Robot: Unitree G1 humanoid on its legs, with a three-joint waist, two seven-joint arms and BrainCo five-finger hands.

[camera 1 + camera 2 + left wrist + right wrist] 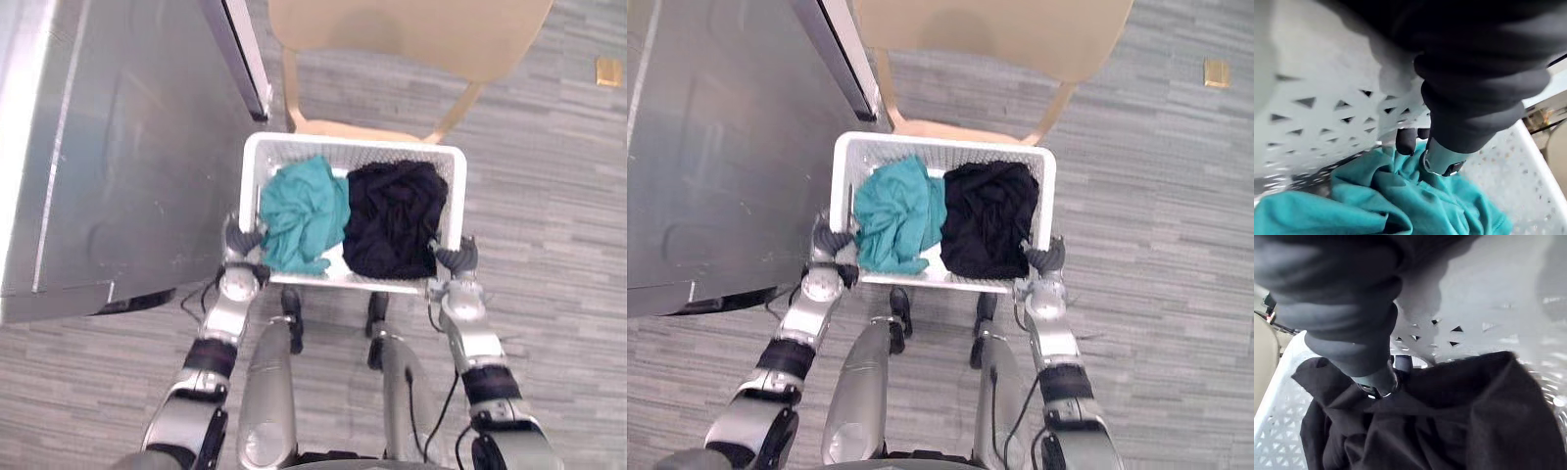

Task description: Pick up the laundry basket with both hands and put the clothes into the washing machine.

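Left hand (238, 241) and right hand (457, 258) round laundry basket (353, 144) rim, fingertips (1405, 141) half-hidden

basket (353, 143) floor: hidden under clothes (304, 211) between left hand (240, 241) and right hand (456, 258) | chair (392, 29) past them: top cut off | tan speck (608, 70) beyond right hand: I can't tell what

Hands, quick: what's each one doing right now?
Left hand: shut on the laundry basket, at its left rim.
Right hand: shut on the same basket, at its right rim.
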